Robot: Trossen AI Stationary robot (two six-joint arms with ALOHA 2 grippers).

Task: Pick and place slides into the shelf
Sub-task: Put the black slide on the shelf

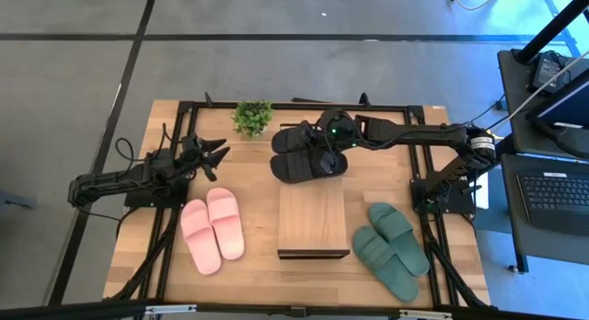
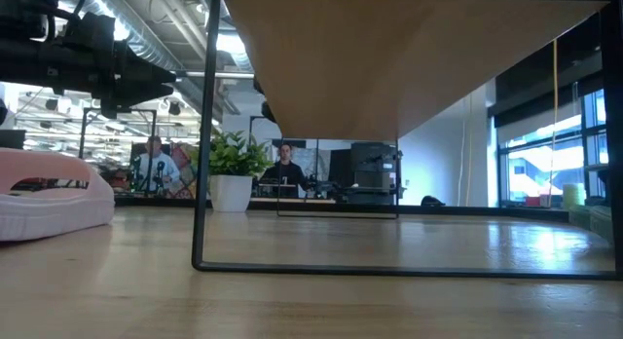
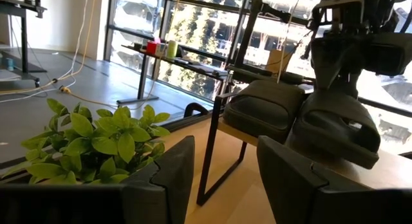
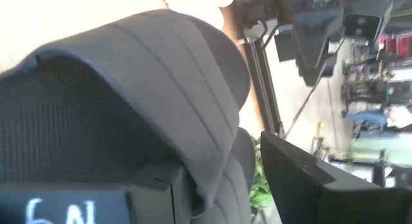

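Observation:
The shelf (image 1: 313, 219) stands mid-table, its plank top on a dark frame. Two black slides (image 1: 299, 154) lie side by side, soles down, on the far end of that plank (image 3: 251, 137). My right gripper (image 1: 324, 157) reaches in from the right over one black slide (image 3: 338, 124). It is open, with a finger on either side of that slide's strap (image 4: 180, 102). Pink slides (image 1: 213, 230) lie on the table left of the shelf, green slides (image 1: 391, 248) right of it. My left gripper (image 3: 222, 179) waits open at the left. My right gripper (image 4: 222, 166) slants down from the table's right side over the black slide's strap. One finger (image 4: 154, 185) lies close against the strap's edge, the other (image 4: 302, 176) stands apart from it. Whether any finger touches the strap, I cannot tell. The slide rests on the plank.
A small potted plant (image 1: 252, 118) stands at the table's far edge, left of the black slides and in front of my left gripper. Dark frame rails (image 1: 276, 106) run round the table. People show in the room beyond the table.

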